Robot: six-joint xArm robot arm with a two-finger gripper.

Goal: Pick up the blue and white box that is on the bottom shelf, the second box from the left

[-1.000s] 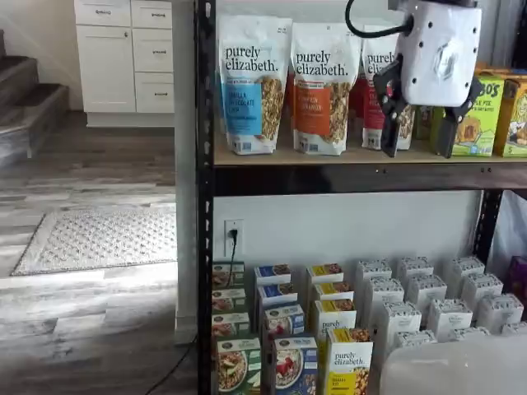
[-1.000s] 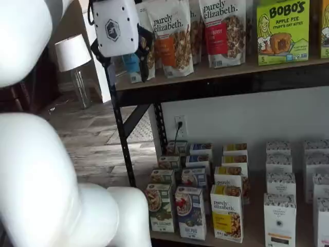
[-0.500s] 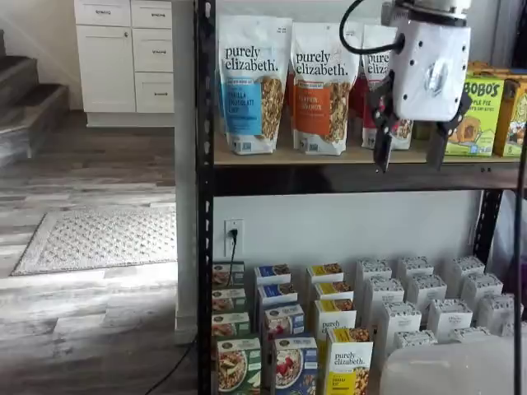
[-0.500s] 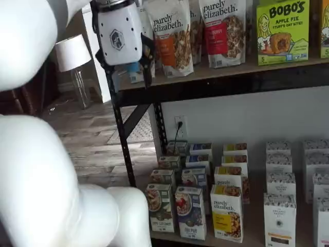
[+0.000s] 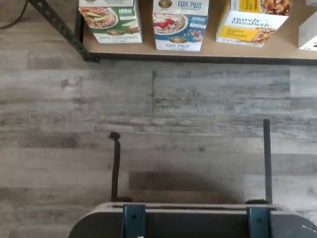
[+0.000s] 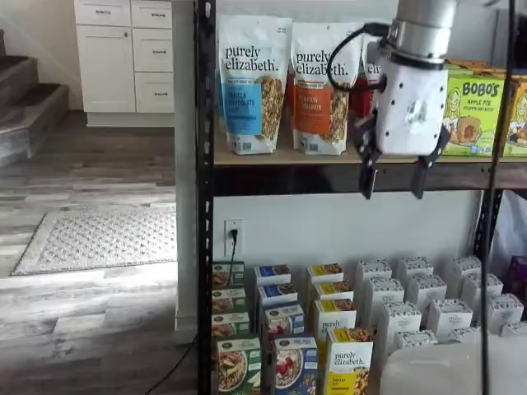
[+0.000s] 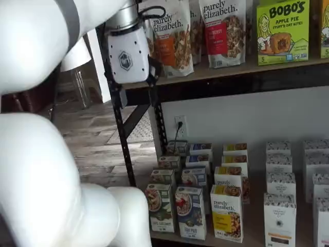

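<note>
We see the blue and white box (image 6: 294, 365) upright, front row of the bottom shelf (image 7: 247, 237), green-and-white box (image 6: 238, 365) at its 9 o'clock.

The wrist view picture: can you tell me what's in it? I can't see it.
A camera looks down at grey wood floor in front of the bottom shelf. On the shelf's edge stand a green-and-white box, the blue and white box and a yellow-and-white box. Both open gripper fingers show.

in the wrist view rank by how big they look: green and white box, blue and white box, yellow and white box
1. Yellow and white box, widest visible.
2/3. Blue and white box and green and white box look about alike; no ranking. All three are cropped by the frame edge.
</note>
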